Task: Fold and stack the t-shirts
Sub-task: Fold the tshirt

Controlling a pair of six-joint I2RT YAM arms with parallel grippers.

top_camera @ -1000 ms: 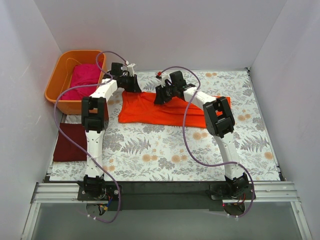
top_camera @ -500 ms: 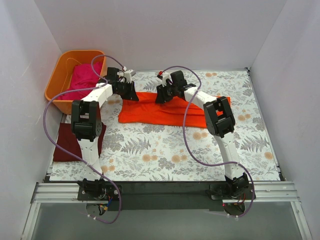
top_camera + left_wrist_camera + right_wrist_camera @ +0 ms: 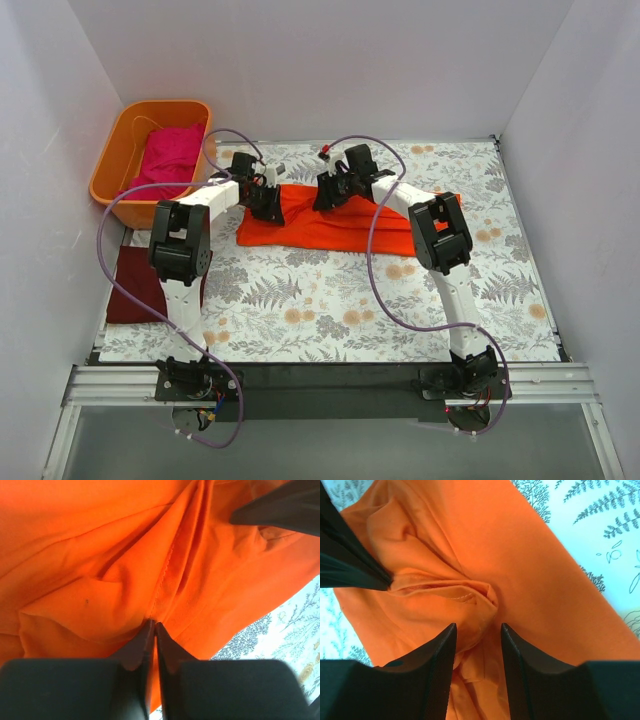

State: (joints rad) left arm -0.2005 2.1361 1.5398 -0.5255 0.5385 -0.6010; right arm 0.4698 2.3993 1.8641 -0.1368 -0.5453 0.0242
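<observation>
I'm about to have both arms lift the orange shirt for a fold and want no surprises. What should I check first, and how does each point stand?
1. Left gripper shut on the orange shirt: ok.
2. Right gripper shut on cloth: not ok, jaws apart with a fold between them.
3. Shirt lying flat: not ok, bunched between the grippers.
4. Maroon shirt lying apart from the orange one: ok.
5. Pink shirt inside the tub: ok.

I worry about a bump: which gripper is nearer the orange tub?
Left. The left gripper is at the orange-red t-shirt's left end, right of the orange tub; the right gripper is farther right, near the shirt's middle.
</observation>
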